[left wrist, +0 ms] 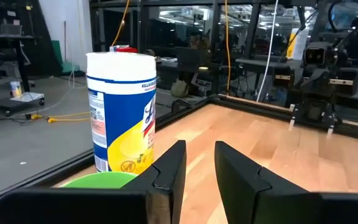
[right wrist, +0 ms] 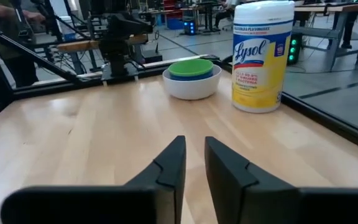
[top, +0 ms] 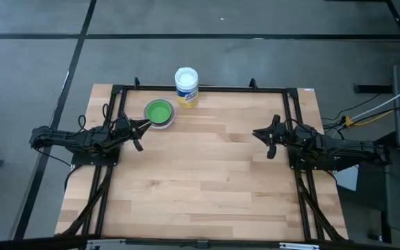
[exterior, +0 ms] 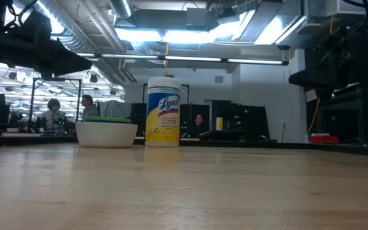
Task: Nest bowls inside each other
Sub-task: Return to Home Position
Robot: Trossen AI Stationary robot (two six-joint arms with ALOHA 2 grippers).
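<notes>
One nest of bowls sits toward the back left of the table, just beside the canister, with green uppermost and white outermost. The left gripper hangs just beside the nest, its fingers slightly parted and empty. The right gripper is well apart at the right side, likewise parted and grasping nothing. To go home cleanly, the left arm should draw straight back, clear of the rim. Only a blue band shows between green and white, so any other bowls, probably inside, are hidden.

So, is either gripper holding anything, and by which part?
Nothing is held. The left gripper and right gripper are both open and empty; the nested bowls sit outside both grips.
</notes>
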